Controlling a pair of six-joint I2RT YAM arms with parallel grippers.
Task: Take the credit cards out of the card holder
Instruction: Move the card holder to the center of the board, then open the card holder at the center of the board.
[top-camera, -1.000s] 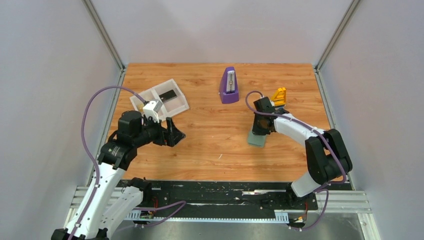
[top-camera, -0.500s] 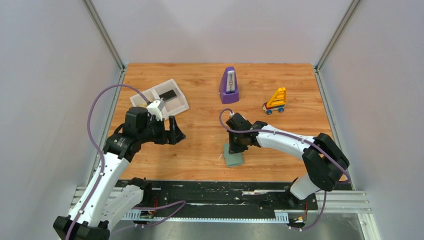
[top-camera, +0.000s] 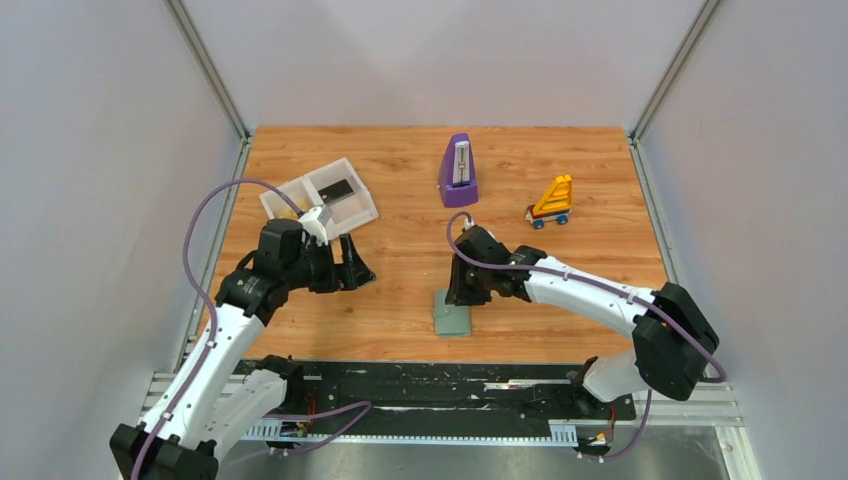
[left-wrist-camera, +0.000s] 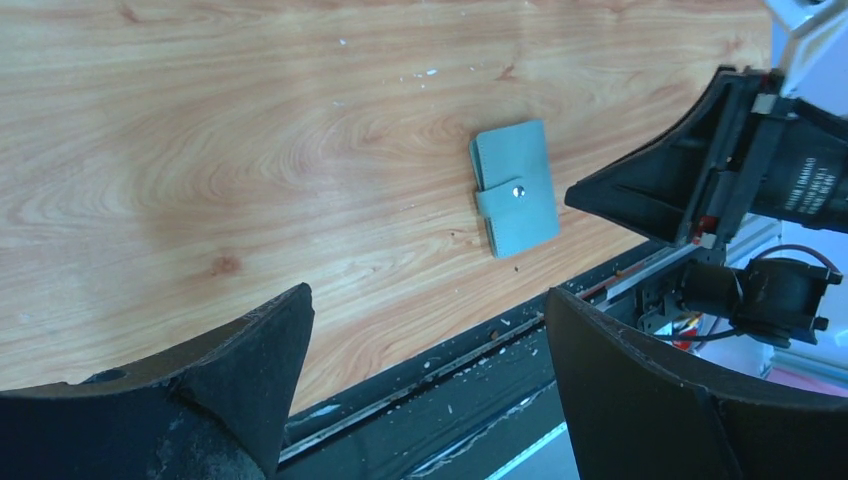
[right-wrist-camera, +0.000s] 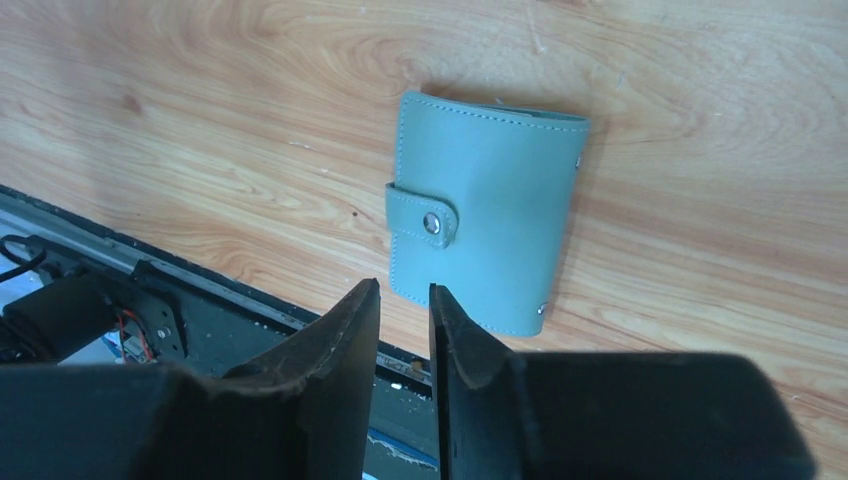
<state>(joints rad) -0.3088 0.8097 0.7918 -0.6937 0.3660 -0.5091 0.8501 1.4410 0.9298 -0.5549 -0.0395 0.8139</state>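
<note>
The pale teal card holder (top-camera: 452, 318) lies flat and closed on the wooden table near its front edge, its strap tab snapped down (right-wrist-camera: 424, 224). It also shows in the left wrist view (left-wrist-camera: 514, 190). My right gripper (top-camera: 462, 292) hovers just behind it. In the right wrist view the right gripper (right-wrist-camera: 404, 300) has its fingers a narrow gap apart with nothing between them. My left gripper (top-camera: 352, 266) is wide open and empty (left-wrist-camera: 428, 296), well to the left of the holder. One dark credit card (top-camera: 340, 189) lies in the white tray.
The white two-compartment tray (top-camera: 300, 187) stands at the back left, just behind the left wrist. A purple metronome (top-camera: 458, 172) is at the back centre and a yellow toy (top-camera: 551, 200) at the back right. A black rail (top-camera: 440, 375) runs along the table's front edge.
My right arm carried the card holder from the right side to the front centre, laid it flat and parted its fingers off it. The left gripper moved slightly lower.
</note>
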